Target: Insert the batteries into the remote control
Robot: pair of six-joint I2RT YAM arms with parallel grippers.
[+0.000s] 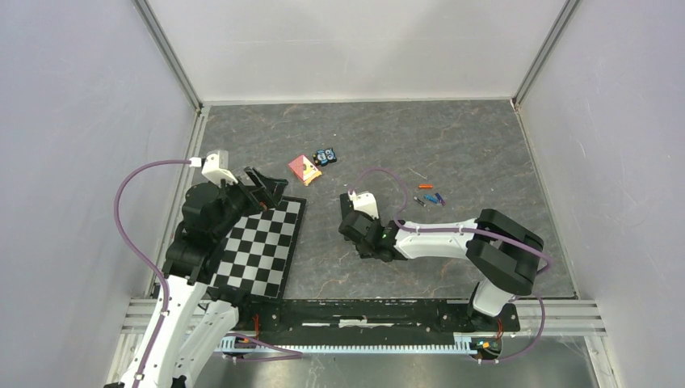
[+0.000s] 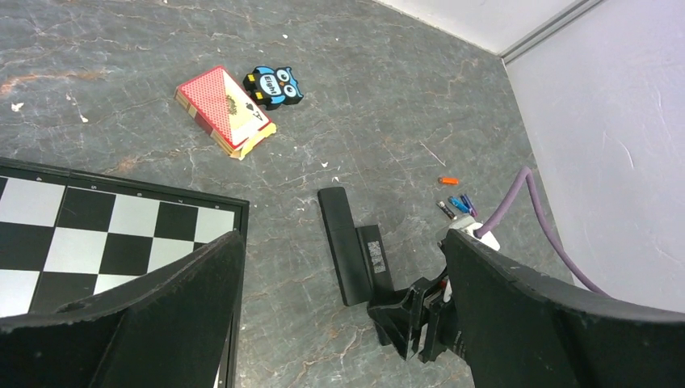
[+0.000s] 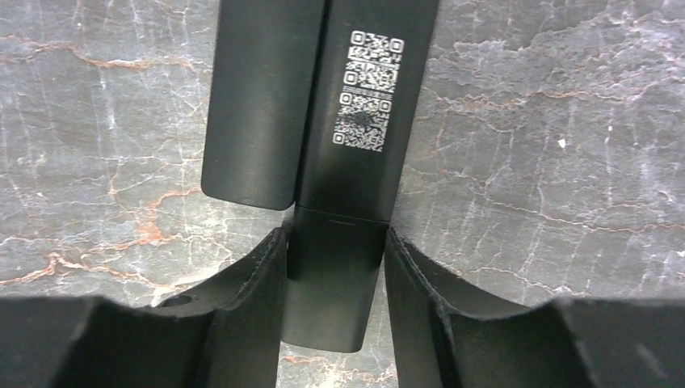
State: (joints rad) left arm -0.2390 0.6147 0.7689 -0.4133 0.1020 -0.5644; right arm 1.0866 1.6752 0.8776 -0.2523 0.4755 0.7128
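Right of centre in the overhead frame, the batteries [image 1: 430,196] lie nearer your right end effector [image 3: 335,246], which pinches the remote control [image 3: 355,121].

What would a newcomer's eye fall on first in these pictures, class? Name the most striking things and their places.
The black-and-white chessboard at the near left stands out first, with a red card pack and a blue owl gadget beyond it. At the centre the right gripper grips the end of a black remote bearing QR labels. Tiny coloured batteries lie scattered to its right.
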